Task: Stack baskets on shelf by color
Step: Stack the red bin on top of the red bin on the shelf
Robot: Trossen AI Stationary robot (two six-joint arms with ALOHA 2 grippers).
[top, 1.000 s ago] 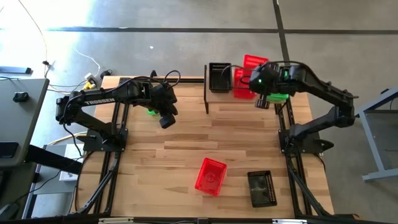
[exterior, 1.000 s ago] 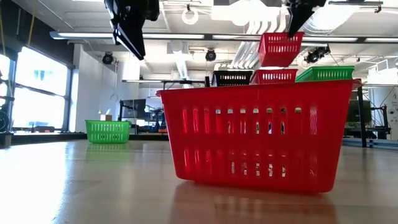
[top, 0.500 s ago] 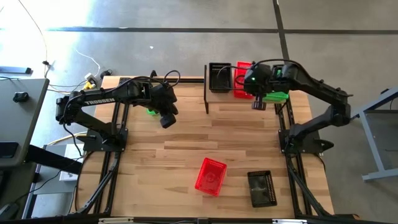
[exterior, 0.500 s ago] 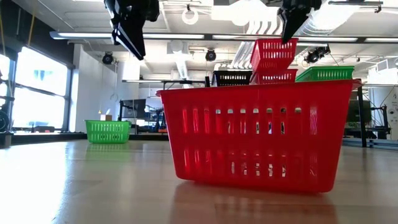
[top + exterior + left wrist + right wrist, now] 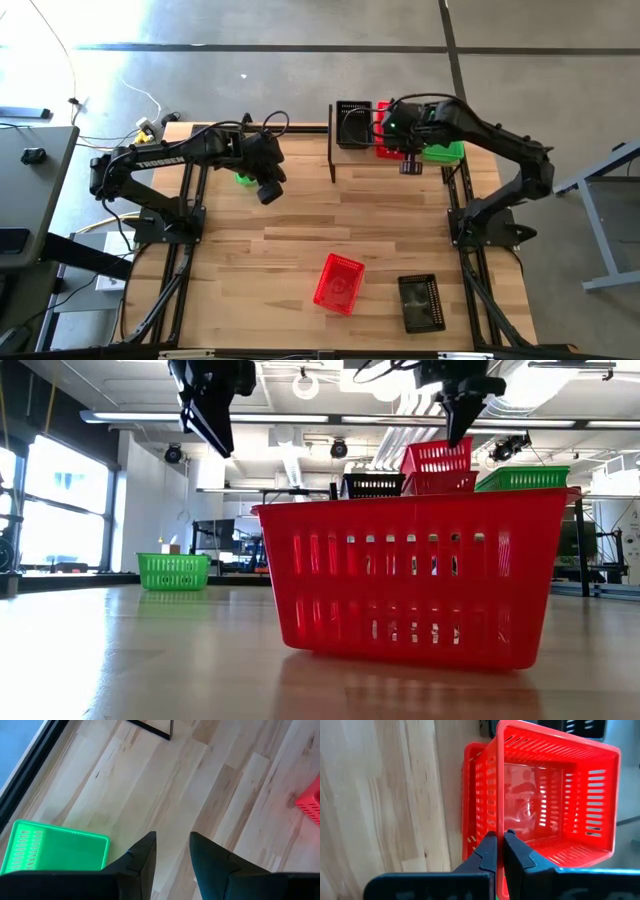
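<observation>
**Red basket over red stack, not yet seated**

Near edge: one loose red basket (image 5: 339, 282), one loose black basket (image 5: 420, 301). Mid-table, left: left gripper (image 5: 172, 851) hovering part open, holding nothing; one green basket (image 5: 243, 179) under it. Far: right gripper (image 5: 499, 851) pinched tight on rim of held red basket (image 5: 555, 795), tilted, directly above second red basket (image 5: 475, 805) on shelf (image 5: 350, 150). Probably straight down to nest. Shelf also has black basket (image 5: 352, 122) and green basket (image 5: 443, 152). Visible count: three red, two black, two green.
</observation>
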